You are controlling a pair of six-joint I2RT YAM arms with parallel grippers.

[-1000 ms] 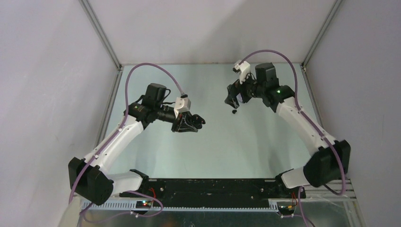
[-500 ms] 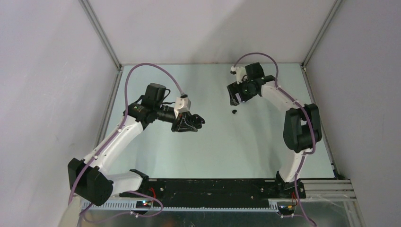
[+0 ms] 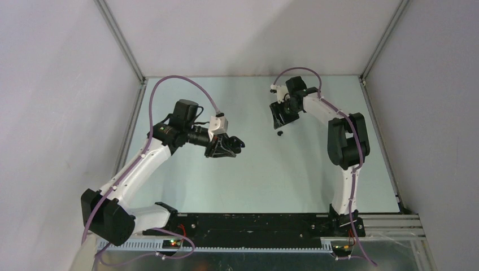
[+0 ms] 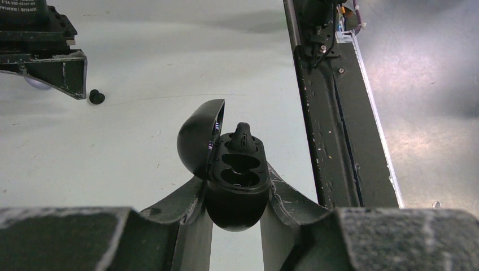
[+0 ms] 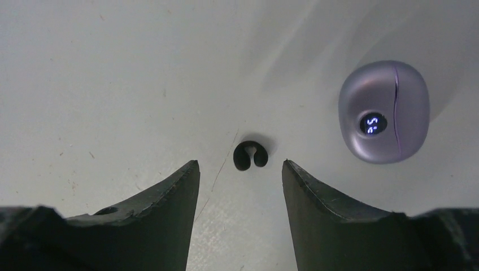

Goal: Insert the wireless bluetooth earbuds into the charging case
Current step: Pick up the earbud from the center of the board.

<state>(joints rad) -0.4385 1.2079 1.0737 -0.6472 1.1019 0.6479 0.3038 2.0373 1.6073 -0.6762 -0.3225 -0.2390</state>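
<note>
From above, the left arm (image 3: pixel 141 164) stretches to mid-counter (image 3: pixel 254 175). The right arm (image 3: pixel 344 141) reaches low, wrist aimed down at a loose black earbud (image 3: pixel 280 134).

At the left wrist, the left fingers (image 4: pixel 178 206) clamp an open black charging case (image 4: pixel 236 192), with a seated bud (image 4: pixel 243 135) at its far end.

Under the right wrist, the right fingers (image 5: pixel 164 209) stand apart, straddling the loose black earbud without touching it. A closed purple case (image 5: pixel 384 112) lies near, unseen from above.
</note>
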